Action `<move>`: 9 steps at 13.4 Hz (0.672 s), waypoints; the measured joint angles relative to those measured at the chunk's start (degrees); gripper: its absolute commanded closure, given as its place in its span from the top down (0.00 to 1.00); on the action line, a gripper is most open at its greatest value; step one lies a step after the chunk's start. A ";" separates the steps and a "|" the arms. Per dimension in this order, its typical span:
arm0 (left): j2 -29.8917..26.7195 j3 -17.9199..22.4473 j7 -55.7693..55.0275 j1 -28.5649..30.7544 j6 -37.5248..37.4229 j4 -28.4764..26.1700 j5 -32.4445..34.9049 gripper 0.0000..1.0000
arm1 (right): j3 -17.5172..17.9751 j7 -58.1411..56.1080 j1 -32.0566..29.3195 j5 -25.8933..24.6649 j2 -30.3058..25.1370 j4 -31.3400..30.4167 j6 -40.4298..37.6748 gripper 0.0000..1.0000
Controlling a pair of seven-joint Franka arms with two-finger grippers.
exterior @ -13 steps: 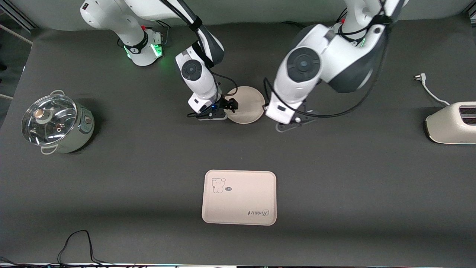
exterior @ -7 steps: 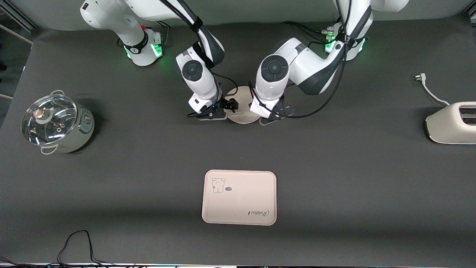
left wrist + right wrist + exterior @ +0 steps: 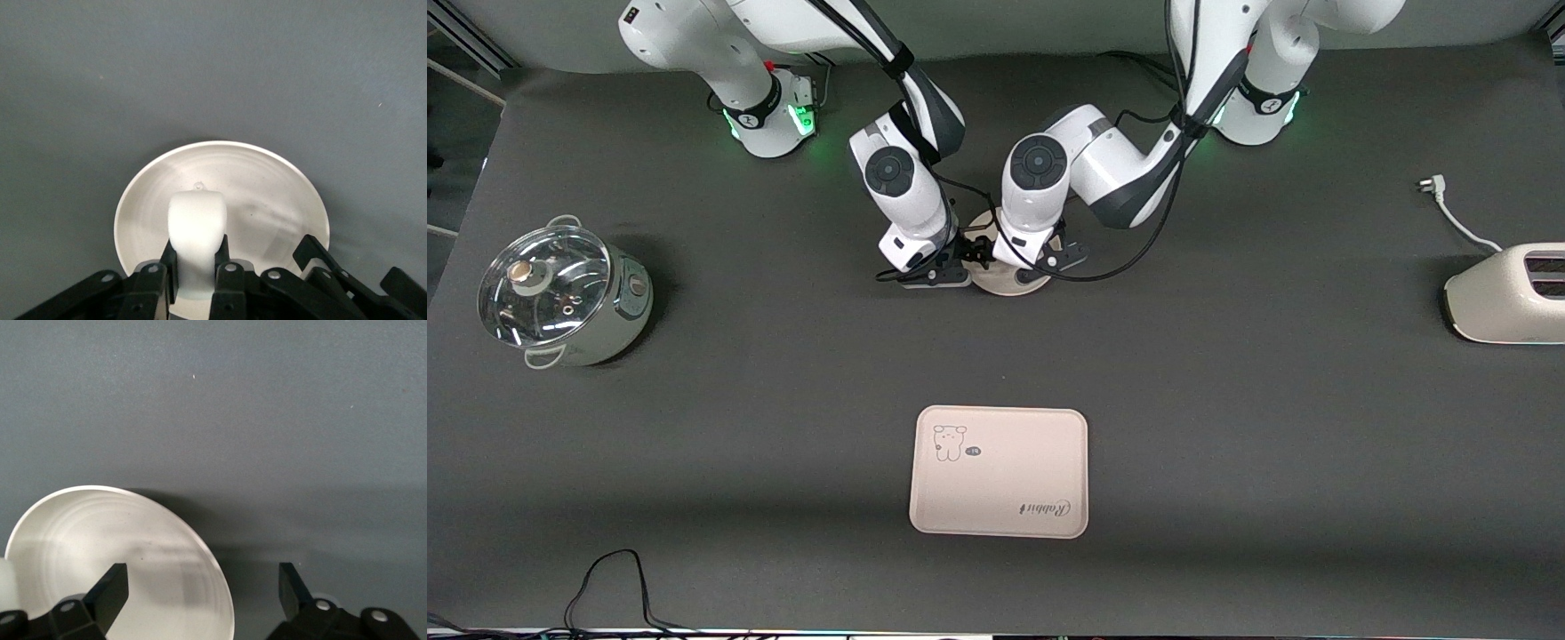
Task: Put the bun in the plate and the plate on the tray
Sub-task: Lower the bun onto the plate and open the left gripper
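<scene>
Two grippers: both at plate [image 3: 1009,280].
Left gripper [image 3: 197,267]: has swung over plate, clamped on bun [image 3: 195,233]; release next.
Right gripper [image 3: 200,590]: fingers apart, straddling plate rim.
Tray [image 3: 999,472]: nearer camera than plate, bare.

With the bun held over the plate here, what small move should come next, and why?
Probably the left pincer should open and let the bun drop: it grips the bun directly over the plate. The right pincer waits open astride the plate's rim, and the tray lies nearer the front camera.
</scene>
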 measured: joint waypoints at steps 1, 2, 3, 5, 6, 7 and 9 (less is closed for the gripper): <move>0.31 0.00 -0.20 -0.10 0.35 -0.02 0.00 1.00 | -0.01 -2.59 0.00 0.02 0.11 -0.18 0.21 1.00; 0.36 0.02 -0.83 -0.11 0.59 -0.05 0.00 1.00 | -0.05 -5.20 0.00 0.13 0.19 -0.53 0.60 1.00; 0.36 0.04 -1.71 -0.11 0.79 -0.05 0.01 1.00 | -0.11 -7.45 -0.01 0.21 0.21 -0.90 0.91 1.00; 0.36 0.06 -2.56 -0.11 0.83 -0.05 0.01 1.00 | -0.31 -11.57 -0.02 0.36 0.21 -1.60 1.20 1.00; 0.36 0.07 -2.77 -0.11 0.83 -0.05 0.01 1.00 | -0.52 -13.10 -0.03 0.41 0.16 -1.88 1.32 1.00; 0.36 0.08 -2.90 -0.11 0.82 -0.05 0.01 1.00 | -0.89 -13.68 -0.04 0.66 0.07 -2.08 1.35 1.00; 0.25 0.32 -3.03 -0.01 0.43 -0.02 0.24 1.00 | -1.19 -14.48 -0.05 5.82 -0.08 -2.29 1.63 1.00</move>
